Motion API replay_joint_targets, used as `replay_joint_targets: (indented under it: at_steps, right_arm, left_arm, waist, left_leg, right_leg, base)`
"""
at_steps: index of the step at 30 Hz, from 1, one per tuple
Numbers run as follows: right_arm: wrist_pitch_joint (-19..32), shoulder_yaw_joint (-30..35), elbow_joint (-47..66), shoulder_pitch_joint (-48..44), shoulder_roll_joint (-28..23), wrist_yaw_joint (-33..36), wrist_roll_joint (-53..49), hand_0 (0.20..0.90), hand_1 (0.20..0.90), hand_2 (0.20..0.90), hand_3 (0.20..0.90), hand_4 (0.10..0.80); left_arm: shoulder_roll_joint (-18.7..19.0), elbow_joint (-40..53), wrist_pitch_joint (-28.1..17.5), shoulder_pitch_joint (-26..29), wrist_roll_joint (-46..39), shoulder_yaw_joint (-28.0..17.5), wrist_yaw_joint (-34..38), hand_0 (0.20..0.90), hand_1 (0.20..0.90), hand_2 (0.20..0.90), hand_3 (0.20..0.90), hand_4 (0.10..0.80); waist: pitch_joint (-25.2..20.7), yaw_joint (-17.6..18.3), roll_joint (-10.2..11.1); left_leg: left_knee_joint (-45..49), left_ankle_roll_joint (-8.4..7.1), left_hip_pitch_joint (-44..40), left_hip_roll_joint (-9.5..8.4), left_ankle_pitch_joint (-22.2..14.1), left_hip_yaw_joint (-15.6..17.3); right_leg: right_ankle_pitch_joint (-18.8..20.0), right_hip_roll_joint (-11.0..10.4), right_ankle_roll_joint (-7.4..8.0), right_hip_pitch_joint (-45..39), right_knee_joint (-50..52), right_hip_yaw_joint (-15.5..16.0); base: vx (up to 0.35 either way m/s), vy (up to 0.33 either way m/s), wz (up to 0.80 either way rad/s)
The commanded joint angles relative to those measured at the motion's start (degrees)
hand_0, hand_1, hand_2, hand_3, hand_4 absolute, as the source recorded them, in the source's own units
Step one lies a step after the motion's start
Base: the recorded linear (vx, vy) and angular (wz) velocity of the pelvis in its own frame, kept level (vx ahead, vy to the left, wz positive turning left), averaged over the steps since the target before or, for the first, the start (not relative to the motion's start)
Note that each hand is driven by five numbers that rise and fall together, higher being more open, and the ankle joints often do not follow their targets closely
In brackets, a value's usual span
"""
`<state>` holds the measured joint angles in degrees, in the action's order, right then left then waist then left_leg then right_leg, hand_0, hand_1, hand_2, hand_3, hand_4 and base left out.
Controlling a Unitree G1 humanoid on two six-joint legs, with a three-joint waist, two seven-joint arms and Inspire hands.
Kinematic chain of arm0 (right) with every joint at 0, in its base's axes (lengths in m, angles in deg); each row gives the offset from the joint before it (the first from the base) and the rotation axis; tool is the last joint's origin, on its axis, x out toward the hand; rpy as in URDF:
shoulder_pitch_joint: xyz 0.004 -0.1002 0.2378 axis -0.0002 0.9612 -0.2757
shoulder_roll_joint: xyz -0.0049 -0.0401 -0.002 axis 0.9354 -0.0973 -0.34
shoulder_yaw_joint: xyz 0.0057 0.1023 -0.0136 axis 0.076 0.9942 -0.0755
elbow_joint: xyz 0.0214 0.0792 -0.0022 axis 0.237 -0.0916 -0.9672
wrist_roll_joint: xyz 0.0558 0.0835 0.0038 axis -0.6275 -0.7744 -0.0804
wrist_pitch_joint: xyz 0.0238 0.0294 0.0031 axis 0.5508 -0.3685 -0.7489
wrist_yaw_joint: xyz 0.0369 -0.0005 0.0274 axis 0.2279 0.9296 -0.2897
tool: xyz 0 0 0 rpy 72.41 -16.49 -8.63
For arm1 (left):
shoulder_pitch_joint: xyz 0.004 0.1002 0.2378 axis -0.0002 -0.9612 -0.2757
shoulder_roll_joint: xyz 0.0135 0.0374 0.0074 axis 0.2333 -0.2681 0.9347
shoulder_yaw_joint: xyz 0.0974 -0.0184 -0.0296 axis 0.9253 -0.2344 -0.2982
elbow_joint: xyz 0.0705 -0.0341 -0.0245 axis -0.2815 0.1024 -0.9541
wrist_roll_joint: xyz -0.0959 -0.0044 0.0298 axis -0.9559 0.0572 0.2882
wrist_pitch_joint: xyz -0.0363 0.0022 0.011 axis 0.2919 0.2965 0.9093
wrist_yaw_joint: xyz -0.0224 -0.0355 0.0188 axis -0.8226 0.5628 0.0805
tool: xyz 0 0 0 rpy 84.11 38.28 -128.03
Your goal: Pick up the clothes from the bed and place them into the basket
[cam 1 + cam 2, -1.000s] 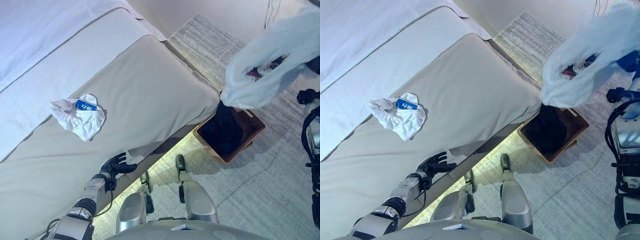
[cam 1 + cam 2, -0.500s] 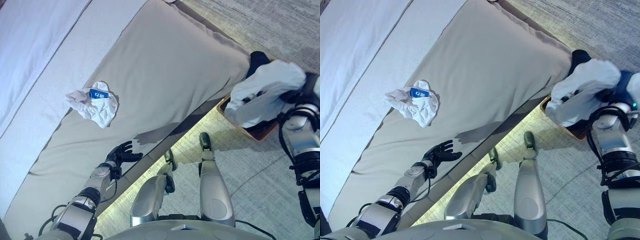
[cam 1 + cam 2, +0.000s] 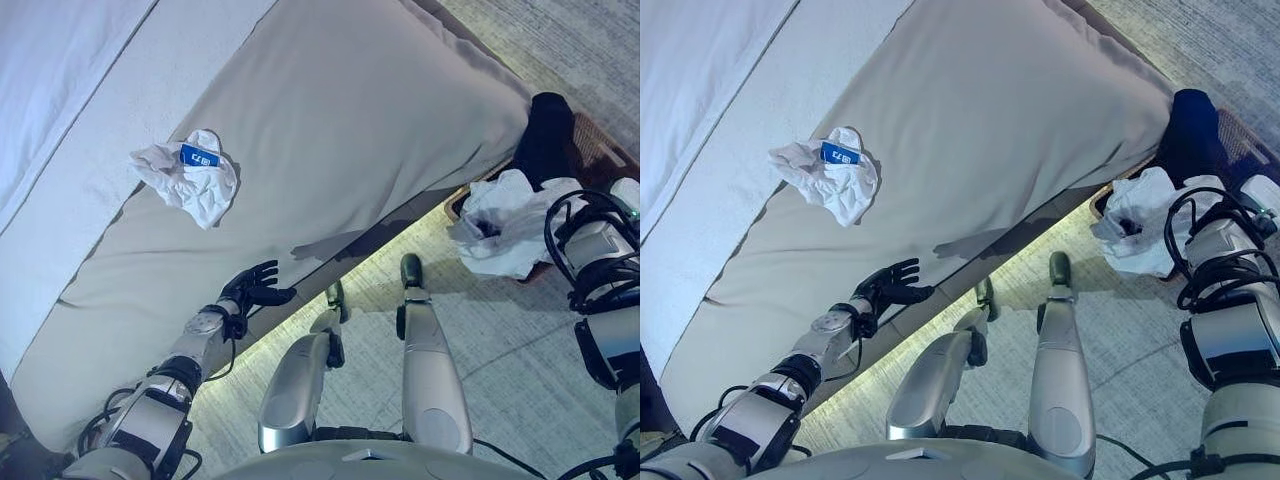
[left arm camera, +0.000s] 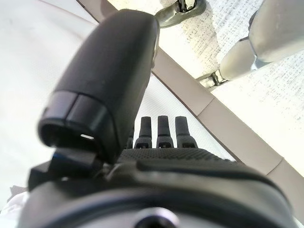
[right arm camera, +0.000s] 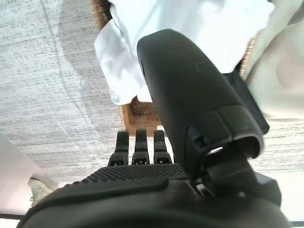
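Observation:
A crumpled white garment with a blue label [image 3: 187,180] lies on the beige bed cover [image 3: 350,130]. My left hand [image 3: 255,290] hovers open at the bed's near edge, well short of that garment; in its wrist view the fingers [image 4: 166,133] are straight. A second white garment [image 3: 508,225] is draped over the near rim of the brown wicker basket [image 3: 602,152], beside a dark garment [image 3: 550,135] inside it. My right hand [image 5: 190,95] is above that white garment [image 5: 190,23] with straight fingers and nothing in it.
The basket stands on a grey patterned rug [image 3: 540,340] at the foot corner of the bed. A white sheet [image 3: 60,90] covers the far side of the bed. The bed's brown frame edge [image 4: 228,128] runs just under my left hand.
The camera has tilted down and shifted. My right hand brought the white garment down from mid-air onto the basket and let it go. The left hand has kept its place.

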<state>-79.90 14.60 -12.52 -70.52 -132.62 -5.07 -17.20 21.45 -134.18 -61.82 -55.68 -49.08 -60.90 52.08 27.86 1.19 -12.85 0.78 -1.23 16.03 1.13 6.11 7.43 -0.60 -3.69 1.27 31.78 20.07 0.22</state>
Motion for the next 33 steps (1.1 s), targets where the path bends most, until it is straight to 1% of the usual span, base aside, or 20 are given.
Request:
replay_joint_targets:
  at_steps: [1,5,6,7,8,9,10,11,13,14,15,16,19,21,22,25,27,28,30,33]
  right_arm:
    - [-0.81,-0.11,0.60,-2.71,-4.48,4.57,-1.98,0.900,0.900,0.900,0.900,0.800]
    - [0.98,4.05,3.64,2.29,-5.96,6.79,-5.20,0.900,0.900,0.900,0.900,0.800]
    - [1.73,6.76,7.70,5.56,-6.70,8.71,-6.77,0.900,0.900,0.900,0.900,0.800]
    - [2.29,8.56,11.30,7.57,-7.04,9.94,-7.67,0.900,0.900,0.900,0.900,0.800]
    - [1.61,10.48,16.37,9.96,-7.16,11.18,-8.17,0.900,0.900,0.900,0.900,0.800]
    - [2.60,11.88,19.49,11.79,-7.01,12.69,-7.45,0.900,0.900,0.900,0.900,0.800]
    - [3.83,14.06,25.14,14.18,-6.69,14.02,-5.55,0.900,0.900,0.900,0.900,0.800]
    - [3.43,14.63,26.81,14.83,-6.60,14.05,-5.17,0.900,0.900,0.900,0.900,0.800]
    - [4.03,18.39,40.54,19.41,-4.94,14.41,0.97,0.900,0.900,0.900,0.900,0.800]
    - [4.28,19.28,45.95,20.70,-3.78,13.79,3.73,0.900,0.900,0.900,0.900,0.800]
    - [5.45,19.70,51.29,21.77,-2.38,12.52,7.21,0.900,0.900,0.900,0.900,0.800]
    - [7.52,19.46,53.77,22.26,-1.46,11.28,9.15,0.900,0.900,0.900,0.900,0.800]
    - [14.22,16.39,58.38,21.79,0.24,5.40,11.63,0.900,0.900,0.900,0.900,0.800]
    - [17.86,13.07,57.80,19.72,0.43,0.79,14.56,0.900,0.900,0.900,0.900,0.800]
    - [18.67,10.02,56.90,17.50,0.17,-2.30,17.33,0.900,0.900,0.900,0.900,0.800]
    - [18.23,5.61,54.85,13.05,0.10,-4.86,18.11,0.900,0.900,0.900,0.900,0.800]
    - [16.65,1.07,52.61,7.92,1.49,-7.00,18.65,0.900,0.900,0.900,0.900,0.800]
    - [16.80,0.27,52.21,7.00,1.78,-7.58,18.84,0.900,0.900,0.900,0.900,0.800]
    - [14.95,-3.89,49.38,2.18,3.37,-7.27,18.81,0.900,0.900,0.900,0.900,0.800]
    - [14.29,-8.50,43.98,-4.66,5.63,-5.26,18.46,0.900,0.900,0.900,0.900,0.800]
  left_arm:
    - [5.78,1.95,0.23,-0.98,-1.36,-0.31,0.31,0.900,0.900,0.900,0.900,0.800]
    - [6.57,2.45,1.03,-2.00,-1.97,-1.46,0.74,0.900,0.900,0.900,0.900,0.800]
    - [6.68,3.14,1.56,-3.04,-1.98,-2.31,1.34,0.900,0.900,0.900,0.900,0.800]
    - [6.50,3.29,1.53,-3.84,-2.12,-2.70,1.87,0.900,0.900,0.900,0.900,0.800]
    - [6.22,3.26,1.24,-4.82,-2.21,-3.41,2.33,0.900,0.900,0.900,0.900,0.800]
    - [5.99,3.18,1.05,-5.47,-2.43,-3.74,2.62,0.900,0.900,0.900,0.900,0.800]
    - [5.34,2.99,0.51,-6.64,-2.40,-4.43,3.08,0.900,0.900,0.900,0.900,0.800]
    - [5.25,2.98,0.48,-6.86,-2.35,-4.59,3.17,0.900,0.900,0.900,0.900,0.800]
    - [3.77,2.38,-0.22,-8.83,-2.42,-6.25,4.15,0.900,0.900,0.900,0.900,0.800]
    - [3.16,2.03,-0.30,-9.41,-2.35,-6.98,4.36,0.900,0.900,0.900,0.900,0.800]
    - [2.45,1.46,-0.36,-9.98,-2.34,-7.88,4.69,0.900,0.900,0.900,0.900,0.800]
    - [1.92,1.00,-0.40,-10.48,-2.30,-8.58,4.87,0.900,0.900,0.900,0.900,0.800]
    - [0.98,-0.07,-0.43,-11.86,-1.58,-9.97,4.75,0.900,0.900,0.900,0.900,0.800]
    - [0.66,-1.08,-0.75,-12.33,-1.50,-10.10,4.53,0.900,0.900,0.900,0.900,0.800]
    - [0.57,-1.46,-0.89,-12.49,-1.82,-9.82,4.45,0.900,0.900,0.900,0.900,0.800]
    - [0.39,-1.28,-1.37,-12.38,-2.39,-8.96,4.20,0.900,0.900,0.900,0.900,0.800]
    - [0.42,-0.81,-1.73,-11.89,-1.76,-7.76,3.95,0.900,0.900,0.900,0.900,0.800]
    - [0.48,-0.73,-1.74,-11.81,-1.89,-7.62,3.99,0.900,0.900,0.900,0.900,0.800]
    - [1.36,-0.01,-1.74,-11.27,-1.94,-7.06,4.46,0.900,0.900,0.900,0.900,0.800]
    - [2.86,0.40,-1.45,-10.22,-2.69,-6.58,6.00,0.900,0.900,0.900,0.900,0.800]
  waist:
    - [1.83,0.59,0.55]
    - [1.31,0.94,2.14]
    - [1.00,1.31,3.07]
    - [0.85,1.61,3.66]
    - [0.66,2.00,4.28]
    - [0.50,2.23,4.69]
    - [0.22,2.54,5.31]
    - [0.15,2.57,5.46]
    - [-0.53,3.22,6.71]
    - [-0.86,3.30,7.22]
    - [-1.33,3.29,7.91]
    - [-1.79,3.09,8.46]
    - [-3.08,1.53,10.24]
    - [-3.55,0.01,11.25]
    - [-3.74,-1.43,11.84]
    - [-3.30,-3.85,12.66]
    - [-1.98,-6.87,13.70]
    - [-1.77,-7.37,13.90]
    - [-0.49,-10.31,15.17]
    - [1.03,-13.74,16.61]
  left_leg:
    - [5.43,-0.89,4.77,-0.72,-1.61,-3.79]
    - [4.67,-1.07,3.72,0.03,-1.76,-3.68]
    - [4.37,-1.12,2.97,0.35,-1.93,-3.53]
    - [4.27,-1.17,2.47,0.55,-2.08,-3.45]
    - [4.25,-1.23,1.99,0.65,-2.26,-3.30]
    - [4.17,-1.27,1.58,0.72,-2.39,-3.26]
    - [4.21,-1.22,0.93,0.70,-2.68,-3.21]
    - [4.20,-1.20,0.77,0.69,-2.76,-3.20]
    - [4.44,-1.01,-0.39,0.49,-3.47,-3.06]
    - [4.68,-0.87,-0.71,0.32,-3.81,-3.03]
    - [5.10,-0.73,-1.03,0.07,-4.28,-3.04]
    - [5.44,-0.65,-1.26,-0.12,-4.64,-3.10]
    - [5.89,-0.23,-1.83,-0.81,-5.19,-3.86]
    - [6.39,0.10,-2.15,-1.42,-5.68,-4.54]
    - [6.87,0.53,-1.90,-1.87,-5.86,-5.15]
    - [8.21,1.31,-0.91,-2.60,-6.25,-6.52]
    - [9.76,2.33,0.44,-3.76,-6.61,-8.37]
    - [9.92,2.49,0.68,-3.98,-6.67,-8.65]
    - [10.53,3.42,1.74,-4.86,-6.88,-10.01]
    - [11.50,4.17,3.47,-5.39,-7.09,-11.87]
  right_leg:
    - [-9.17,0.81,-3.94,-4.05,5.88,6.35]
    - [-8.48,1.17,-3.66,-5.44,4.27,6.54]
    - [-7.89,1.35,-3.51,-6.41,3.07,6.56]
    - [-7.51,1.45,-3.42,-7.12,2.25,6.58]
    - [-7.08,1.56,-3.31,-7.85,1.31,6.50]
    - [-6.83,1.66,-3.26,-8.42,0.68,6.46]
    - [-6.42,1.65,-3.06,-9.36,-0.32,6.41]
    - [-6.35,1.67,-3.03,-9.58,-0.52,6.38]
    - [-5.88,1.66,-2.65,-11.24,-2.01,6.11]
    - [-5.78,1.65,-2.52,-11.76,-2.39,6.01]
    - [-5.61,1.55,-2.37,-12.45,-2.92,5.93]
    - [-5.41,1.37,-2.23,-13.08,-3.47,5.97]
    - [-4.34,0.75,-1.90,-15.23,-5.75,6.62]
    - [-3.96,0.15,-1.54,-16.46,-6.67,7.48]
    - [-3.66,-0.19,-1.36,-16.94,-7.05,8.23]
    - [-3.65,-0.59,-1.29,-17.09,-6.58,9.24]
    - [-3.49,-1.12,-1.09,-16.88,-5.54,10.25]
    - [-3.47,-1.23,-1.04,-16.86,-5.43,10.52]
    - [-2.89,-1.84,-0.32,-17.01,-5.34,11.92]
    - [-2.24,-2.37,0.59,-16.96,-5.04,13.64]
  base:
    - [0.001,-0.007,0.12]
    - [0.018,0.011,0.10]
    - [0.049,0.033,0.16]
    - [0.068,0.057,0.15]
    - [0.069,0.083,0.10]
    - [0.080,0.116,0.02]
    - [0.057,0.098,0.00]
    - [0.075,0.126,-0.01]
    - [0.085,0.165,-0.01]
    - [0.088,0.203,-0.01]
    - [0.091,0.204,-0.02]
    - [0.088,0.210,-0.04]
    - [0.102,0.196,0.05]
    - [0.111,0.246,0.22]
    - [0.090,0.238,0.17]
    - [0.066,0.220,0.32]
    - [0.062,0.265,0.49]
    - [0.076,0.254,0.55]
    - [0.065,0.129,0.55]
    - [0.064,0.070,0.52]
